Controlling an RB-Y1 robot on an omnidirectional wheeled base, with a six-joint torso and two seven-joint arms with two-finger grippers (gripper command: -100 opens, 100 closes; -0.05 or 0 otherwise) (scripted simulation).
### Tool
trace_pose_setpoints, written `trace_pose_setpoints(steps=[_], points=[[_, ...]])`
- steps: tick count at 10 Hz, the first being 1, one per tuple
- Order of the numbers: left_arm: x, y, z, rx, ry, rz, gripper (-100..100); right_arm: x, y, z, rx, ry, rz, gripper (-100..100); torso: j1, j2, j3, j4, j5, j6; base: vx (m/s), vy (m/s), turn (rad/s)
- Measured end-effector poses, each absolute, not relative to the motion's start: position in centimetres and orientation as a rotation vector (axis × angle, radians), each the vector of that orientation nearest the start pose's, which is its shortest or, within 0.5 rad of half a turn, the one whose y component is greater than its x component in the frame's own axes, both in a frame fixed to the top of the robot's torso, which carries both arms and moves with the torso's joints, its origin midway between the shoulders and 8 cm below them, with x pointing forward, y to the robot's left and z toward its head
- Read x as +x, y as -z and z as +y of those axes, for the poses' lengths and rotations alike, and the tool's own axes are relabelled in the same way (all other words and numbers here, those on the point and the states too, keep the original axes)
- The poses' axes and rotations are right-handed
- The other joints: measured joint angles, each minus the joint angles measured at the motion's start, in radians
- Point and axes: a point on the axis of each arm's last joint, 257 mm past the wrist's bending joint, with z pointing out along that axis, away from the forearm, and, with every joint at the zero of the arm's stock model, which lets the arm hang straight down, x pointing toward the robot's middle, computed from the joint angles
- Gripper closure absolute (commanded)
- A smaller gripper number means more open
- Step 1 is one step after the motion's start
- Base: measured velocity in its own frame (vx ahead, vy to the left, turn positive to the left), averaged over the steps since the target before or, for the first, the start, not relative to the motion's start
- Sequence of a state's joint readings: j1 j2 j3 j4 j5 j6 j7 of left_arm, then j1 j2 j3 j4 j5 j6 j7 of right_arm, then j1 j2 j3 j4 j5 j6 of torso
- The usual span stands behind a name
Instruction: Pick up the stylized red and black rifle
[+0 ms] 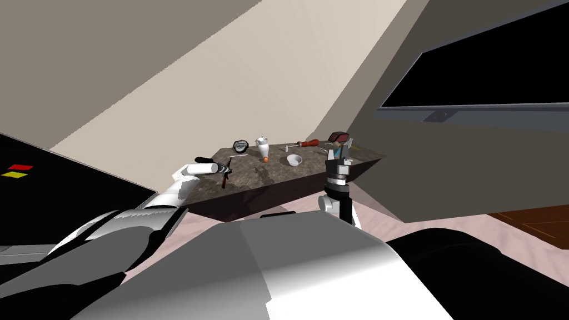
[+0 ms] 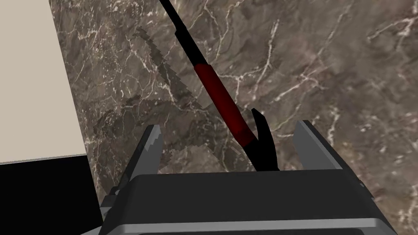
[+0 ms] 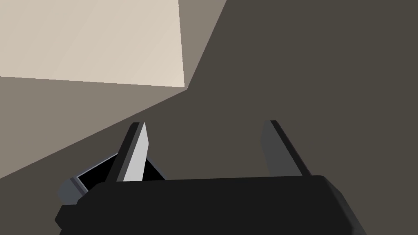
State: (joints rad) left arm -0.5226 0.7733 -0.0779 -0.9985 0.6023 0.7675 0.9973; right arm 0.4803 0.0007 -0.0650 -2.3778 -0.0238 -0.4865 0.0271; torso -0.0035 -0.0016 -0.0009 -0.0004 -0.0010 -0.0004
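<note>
The rifle (image 2: 216, 92) is thin, black with a dark red middle section. It lies on the dark marbled table top (image 2: 326, 81) near its left end (image 1: 225, 176). My left gripper (image 2: 229, 126) is open right over it, and the rifle's black rear part passes between the two fingers without touching either. In the head view the left gripper (image 1: 226, 169) hangs at the table's (image 1: 278, 178) left end. My right gripper (image 3: 205, 123) is open with nothing between its fingers, and it is held upright (image 1: 340, 150) at the table's right end.
On the table stand a white jug (image 1: 262, 147), a white bowl (image 1: 294, 160), a small orange ball (image 1: 265, 159), a red-handled tool (image 1: 308, 143) and a dark round object (image 1: 240, 146). A black screen (image 1: 489, 72) hangs on the right wall. The table's left edge (image 2: 77, 122) is close to my left fingers.
</note>
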Motion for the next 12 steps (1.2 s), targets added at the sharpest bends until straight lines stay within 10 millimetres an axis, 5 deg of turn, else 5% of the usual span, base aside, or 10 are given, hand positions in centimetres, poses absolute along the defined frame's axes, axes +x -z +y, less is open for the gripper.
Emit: trace_pose_setpoints(steps=[12], points=[[52.6, 28.5, 56.3, -2.832, 0.714, 0.101, -100, 32.1, -7.2, -29.5, 0.570, -1.257, 0.530, 0, 0.003, 0.001, 0.000, 0.000, 0.001, 0.000, 0.028, -0.041, -0.025]])
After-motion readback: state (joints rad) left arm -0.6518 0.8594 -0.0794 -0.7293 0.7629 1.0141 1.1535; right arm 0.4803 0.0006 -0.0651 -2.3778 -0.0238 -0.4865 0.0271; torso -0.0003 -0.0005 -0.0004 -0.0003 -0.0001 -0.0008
